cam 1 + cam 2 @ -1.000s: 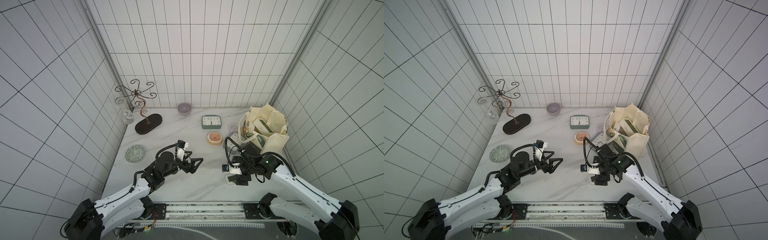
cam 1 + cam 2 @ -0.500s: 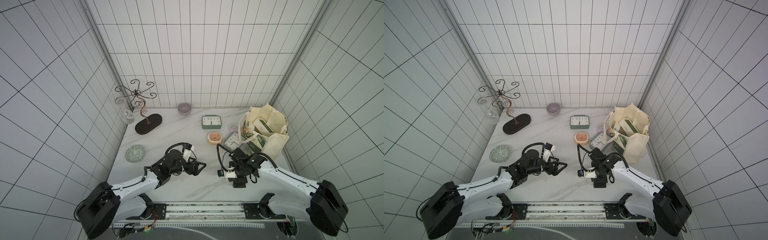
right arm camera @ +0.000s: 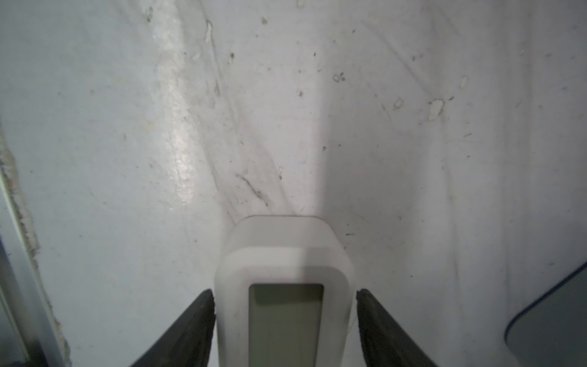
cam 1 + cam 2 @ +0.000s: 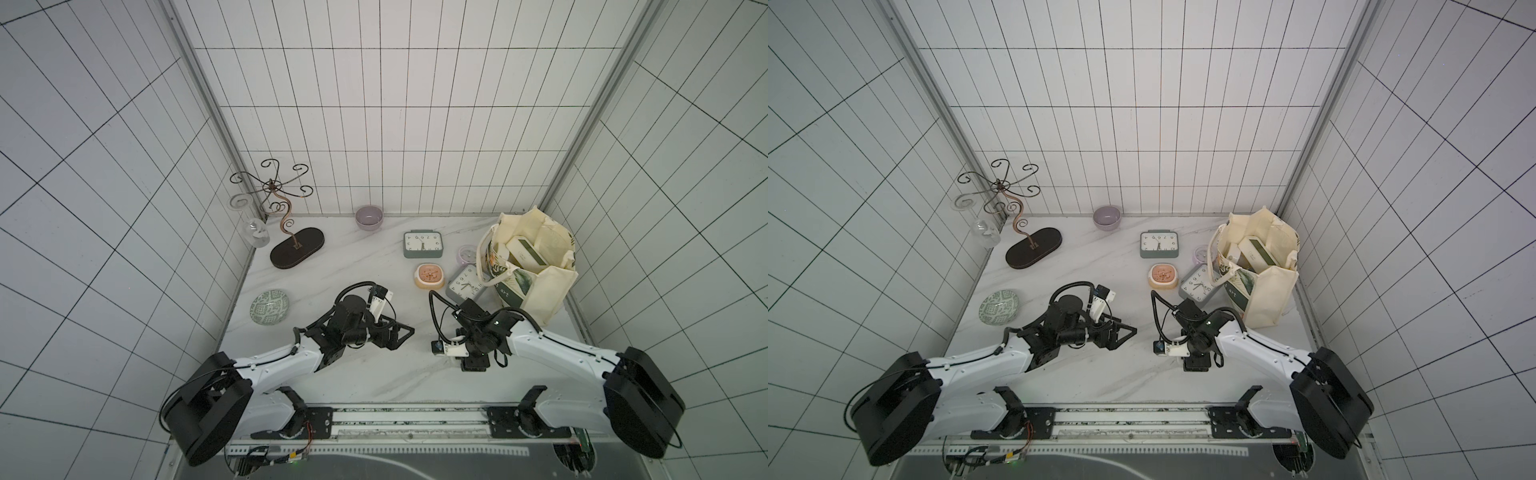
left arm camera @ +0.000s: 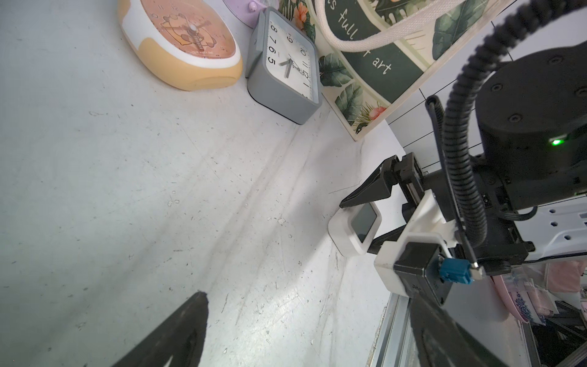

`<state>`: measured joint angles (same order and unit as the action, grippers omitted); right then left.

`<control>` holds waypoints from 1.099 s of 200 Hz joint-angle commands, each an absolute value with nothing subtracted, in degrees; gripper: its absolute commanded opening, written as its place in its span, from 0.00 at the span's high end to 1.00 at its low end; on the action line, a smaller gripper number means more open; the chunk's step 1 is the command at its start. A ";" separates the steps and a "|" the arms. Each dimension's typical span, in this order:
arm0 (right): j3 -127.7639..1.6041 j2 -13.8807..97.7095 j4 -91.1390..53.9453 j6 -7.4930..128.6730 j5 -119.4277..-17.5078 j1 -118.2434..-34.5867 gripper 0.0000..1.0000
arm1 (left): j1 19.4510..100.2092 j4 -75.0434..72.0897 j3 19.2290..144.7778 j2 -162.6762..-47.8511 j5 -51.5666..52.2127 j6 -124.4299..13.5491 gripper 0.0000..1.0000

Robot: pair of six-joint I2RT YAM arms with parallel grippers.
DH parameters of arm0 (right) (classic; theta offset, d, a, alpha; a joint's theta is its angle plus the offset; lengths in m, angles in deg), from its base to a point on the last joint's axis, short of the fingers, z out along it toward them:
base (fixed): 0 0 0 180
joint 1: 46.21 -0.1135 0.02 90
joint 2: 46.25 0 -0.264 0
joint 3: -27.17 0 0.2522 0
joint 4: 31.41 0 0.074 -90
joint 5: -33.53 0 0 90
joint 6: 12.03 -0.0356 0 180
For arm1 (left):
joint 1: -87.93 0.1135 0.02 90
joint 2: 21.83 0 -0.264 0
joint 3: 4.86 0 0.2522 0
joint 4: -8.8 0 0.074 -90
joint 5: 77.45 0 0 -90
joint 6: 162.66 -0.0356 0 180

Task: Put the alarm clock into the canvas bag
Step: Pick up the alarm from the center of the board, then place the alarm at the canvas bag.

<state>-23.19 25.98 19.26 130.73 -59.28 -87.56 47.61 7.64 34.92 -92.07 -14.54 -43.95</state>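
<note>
A small white digital alarm clock (image 3: 285, 267) lies flat on the marble table near the front edge. My right gripper (image 3: 285, 297) straddles it, pointing down. One finger touches the clock's side and a thin gap shows at the other. The same clock (image 5: 353, 229) shows between those fingers in the left wrist view. In both top views the right gripper (image 4: 475, 365) (image 4: 1197, 365) hides it. The canvas bag (image 4: 540, 293) (image 4: 1266, 293) stands open at the back right. My left gripper (image 4: 405, 332) (image 5: 306, 302) hovers wide open and empty, left of the right arm.
Beside the bag lie a grey square clock (image 4: 467, 286), an orange clock (image 4: 429, 275), a green clock (image 4: 422, 244) and a lilac one (image 4: 467, 253). A jewellery stand (image 4: 296, 251), a glass (image 4: 257, 232), a lilac bowl (image 4: 368, 217) and a patterned plate (image 4: 269, 307) sit to the left.
The right gripper's jaws have narrowed around the white alarm clock. The left gripper has shifted a little to the right, still wide open.
</note>
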 commanded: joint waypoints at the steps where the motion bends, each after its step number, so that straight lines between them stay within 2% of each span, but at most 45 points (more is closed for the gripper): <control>1: -20.56 26.48 18.83 130.20 -60.20 -88.22 0.33 | 48.03 8.22 35.46 -91.27 -15.31 -43.68 0.03; 36: -21.03 26.53 18.59 128.82 -61.04 -88.58 0.48 | 48.07 8.40 35.34 -91.36 -15.48 -43.52 0.03; 69: -23.28 23.88 17.23 125.43 -63.70 -88.58 0.56 | 48.44 8.64 35.02 -90.77 -14.74 -43.42 0.03; 90: -25.43 19.89 12.06 117.31 -66.13 -88.58 0.60 | 49.53 9.83 34.38 -89.60 -15.45 -42.75 0.03; 143: -38.11 14.24 6.09 93.80 -62.45 -87.41 0.64 | 52.61 11.18 33.45 -85.36 -17.33 -43.16 0.03; 190: -58.15 18.49 9.54 74.63 -52.31 -87.08 0.68 | 52.52 15.39 32.06 -79.17 -20.04 -44.95 0.03; 220: -69.71 21.60 13.39 67.74 -39.50 -86.92 0.69 | 52.33 18.15 30.85 -75.38 -20.52 -45.58 0.03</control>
<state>-58.33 19.83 9.69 78.49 -51.89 -87.38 52.44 13.94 32.19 -78.13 -18.93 -44.21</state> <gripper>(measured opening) 0.540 0.969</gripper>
